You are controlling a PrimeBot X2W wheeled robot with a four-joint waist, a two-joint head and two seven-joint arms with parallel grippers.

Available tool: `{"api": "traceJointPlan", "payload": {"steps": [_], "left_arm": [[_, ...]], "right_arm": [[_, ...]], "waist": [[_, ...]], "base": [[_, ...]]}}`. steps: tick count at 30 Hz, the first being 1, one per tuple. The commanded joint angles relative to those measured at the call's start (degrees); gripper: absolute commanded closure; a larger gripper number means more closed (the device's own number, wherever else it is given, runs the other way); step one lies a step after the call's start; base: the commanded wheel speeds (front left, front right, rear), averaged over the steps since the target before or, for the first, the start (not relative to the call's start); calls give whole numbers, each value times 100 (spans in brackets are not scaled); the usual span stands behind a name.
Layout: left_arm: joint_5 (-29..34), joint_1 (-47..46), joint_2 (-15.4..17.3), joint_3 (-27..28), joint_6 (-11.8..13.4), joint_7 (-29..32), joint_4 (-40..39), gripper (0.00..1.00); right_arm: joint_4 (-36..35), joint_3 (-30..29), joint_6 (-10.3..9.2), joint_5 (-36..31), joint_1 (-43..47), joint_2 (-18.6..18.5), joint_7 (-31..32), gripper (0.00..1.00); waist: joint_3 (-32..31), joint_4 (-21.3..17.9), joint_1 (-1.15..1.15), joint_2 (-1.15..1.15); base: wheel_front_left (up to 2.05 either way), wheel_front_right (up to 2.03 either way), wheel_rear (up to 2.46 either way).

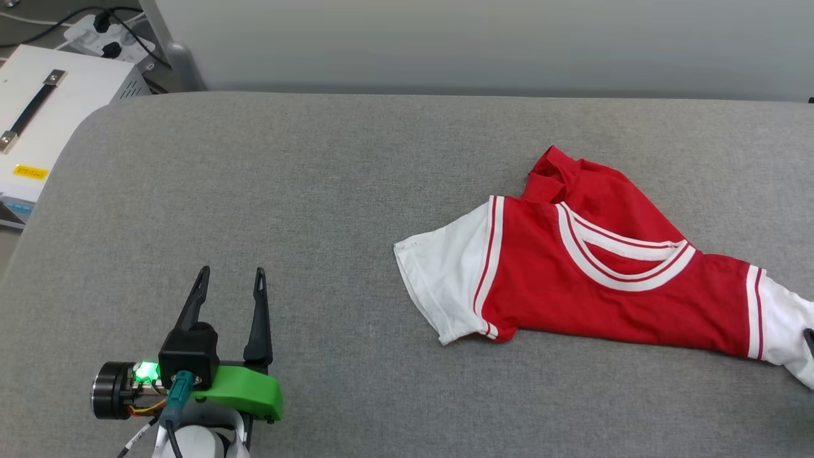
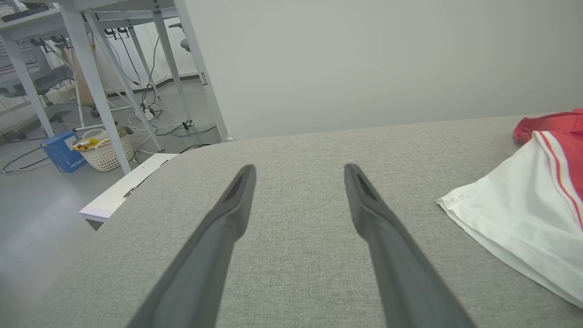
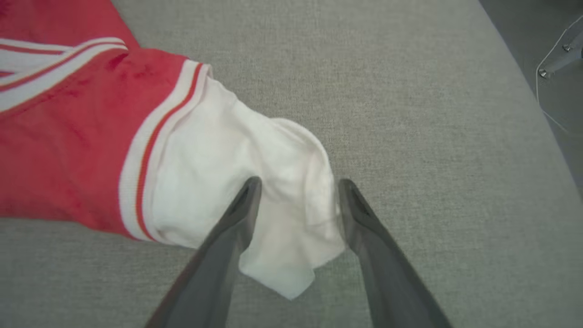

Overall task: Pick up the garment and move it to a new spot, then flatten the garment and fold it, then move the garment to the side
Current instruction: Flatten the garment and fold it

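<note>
Flattening stage, as judged: the garment [image 1: 572,280] lies rumpled on the right half of the grey table [image 1: 286,191], collar up, red body bunched toward the top of the frame. The right gripper [image 3: 299,182] stands spread astride one white sleeve [image 3: 218,150], pinching nothing. The left gripper [image 1: 231,272], also spread and empty, sits at lower left, well apart from the other sleeve [image 1: 439,273]. Best practice: each gripper takes cloth low at a shoulder seam, then both draw outward evenly.
</note>
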Motion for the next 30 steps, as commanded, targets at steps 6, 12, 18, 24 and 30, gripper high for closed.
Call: {"api": "traceJointPlan", "payload": {"steps": [6, 12, 18, 24, 30], "left_arm": [[18, 152, 69, 74, -23, -33, -14, 0], [5, -40, 213, 95, -147, -33, -65, 0], [-134, -592, 418, -45, -576, -33, 34, 0], [-444, -1615, 827, -491, -864, 210, 496, 0], [-1411, -2831, 1447, -1757, -897, 1408, 725, 0]], "right_arm": [[-438, -779, -9, -1275, -286, 153, -1020, 0], [-1968, -2085, -9, -2544, 139, 970, -1121, 0], [-3854, -2842, -9, -3571, 1027, 2147, -957, 0], [-4753, -2806, -9, -3882, 1680, 2741, -539, 0], [-4933, -2687, -9, -3916, 1826, 2959, -444, 0]], "waist": [[-186, -186, 0, 0], [-108, -267, 0, 0], [-18, -276, 0, 0], [101, -319, 0, 0], [275, -459, 0, 0]], "base": [[0, 0, 0], [0, 0, 0], [0, 0, 0], [0, 0, 0], [0, 0, 0]]}}
